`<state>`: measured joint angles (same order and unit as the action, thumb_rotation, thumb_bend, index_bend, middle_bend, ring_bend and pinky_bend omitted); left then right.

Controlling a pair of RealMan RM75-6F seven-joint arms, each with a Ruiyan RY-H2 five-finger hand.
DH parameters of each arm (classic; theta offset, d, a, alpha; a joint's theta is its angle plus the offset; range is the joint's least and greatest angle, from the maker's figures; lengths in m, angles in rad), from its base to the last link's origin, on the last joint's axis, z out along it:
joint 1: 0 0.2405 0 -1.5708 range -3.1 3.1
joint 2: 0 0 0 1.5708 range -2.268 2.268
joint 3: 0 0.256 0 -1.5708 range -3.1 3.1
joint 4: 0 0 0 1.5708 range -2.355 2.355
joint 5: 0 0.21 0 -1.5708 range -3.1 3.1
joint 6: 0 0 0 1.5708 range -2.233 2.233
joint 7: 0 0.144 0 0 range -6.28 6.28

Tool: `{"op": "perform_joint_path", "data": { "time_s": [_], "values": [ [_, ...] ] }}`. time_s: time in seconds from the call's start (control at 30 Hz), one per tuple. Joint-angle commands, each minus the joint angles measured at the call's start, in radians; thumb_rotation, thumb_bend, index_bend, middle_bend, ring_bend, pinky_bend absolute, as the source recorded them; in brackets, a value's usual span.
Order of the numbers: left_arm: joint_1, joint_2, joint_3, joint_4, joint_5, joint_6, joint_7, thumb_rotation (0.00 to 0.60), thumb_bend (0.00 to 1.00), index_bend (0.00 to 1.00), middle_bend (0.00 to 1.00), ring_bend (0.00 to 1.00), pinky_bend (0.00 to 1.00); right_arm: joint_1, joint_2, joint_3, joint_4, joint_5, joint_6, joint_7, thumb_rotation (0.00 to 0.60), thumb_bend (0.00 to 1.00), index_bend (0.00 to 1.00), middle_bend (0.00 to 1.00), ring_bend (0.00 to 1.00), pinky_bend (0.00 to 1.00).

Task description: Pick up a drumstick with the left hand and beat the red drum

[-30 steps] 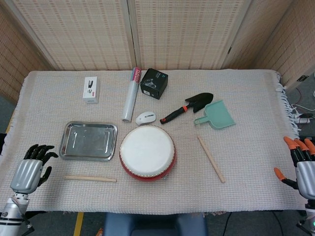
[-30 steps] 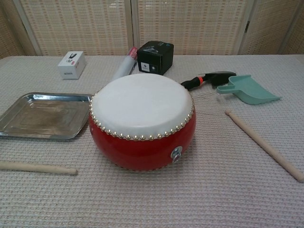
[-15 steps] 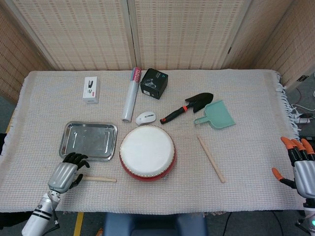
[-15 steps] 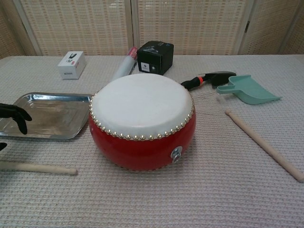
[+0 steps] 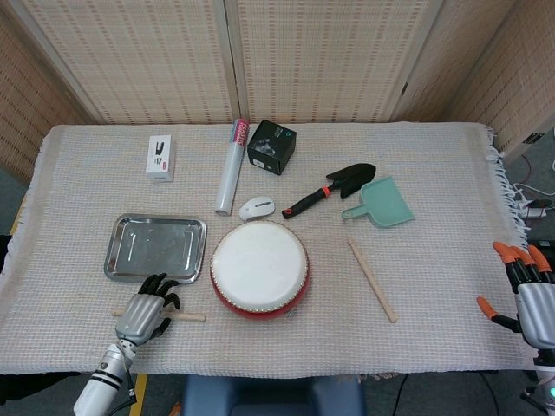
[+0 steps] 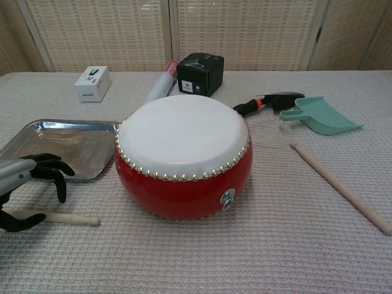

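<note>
Woven screens back the cloth-covered bench (image 5: 434,156), where the left robot hand (image 5: 146,310) hovers spread over a drumstick (image 5: 186,317) near the front edge, poised to grasp. Beside it, the red drum (image 5: 259,269) waits unstruck.

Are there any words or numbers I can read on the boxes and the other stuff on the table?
None can be read.
White box: a dark picture and tiny marks, too small.
Black box: pale print, blurred.
Rolled tube: red label at its far end, lettering too small.
</note>
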<state>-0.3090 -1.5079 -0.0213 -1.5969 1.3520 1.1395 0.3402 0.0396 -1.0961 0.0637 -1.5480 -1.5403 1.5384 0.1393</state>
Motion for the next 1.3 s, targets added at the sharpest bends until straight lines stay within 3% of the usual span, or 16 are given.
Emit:
{"op": "perform_joint_path", "data": {
  "time_s": [0.03, 0.43, 1.3],
  "values": [
    [0.000, -0.020, 0.000, -0.014, -0.031, -0.004, 0.023, 0.600, 0.33, 0.50, 0.15, 0.00, 0.03, 0.000, 0.002, -0.001, -0.002, 0.006, -0.006, 0.004, 0.600, 0.24, 0.07, 0.10, 0.00, 0.05],
    [0.001, -0.060, -0.014, 0.009, -0.091, 0.005, 0.010, 0.600, 0.32, 0.47, 0.15, 0.00, 0.03, 0.003, 0.006, -0.004, -0.006, 0.005, -0.016, 0.007, 0.600, 0.24, 0.08, 0.10, 0.00, 0.05],
    [-0.021, -0.062, 0.000, 0.025, -0.127, -0.037, -0.026, 0.600, 0.36, 0.55, 0.17, 0.00, 0.03, 0.013, 0.008, -0.011, -0.014, 0.025, -0.055, 0.007, 0.600, 0.24, 0.08, 0.10, 0.00, 0.05]
  ]
}}
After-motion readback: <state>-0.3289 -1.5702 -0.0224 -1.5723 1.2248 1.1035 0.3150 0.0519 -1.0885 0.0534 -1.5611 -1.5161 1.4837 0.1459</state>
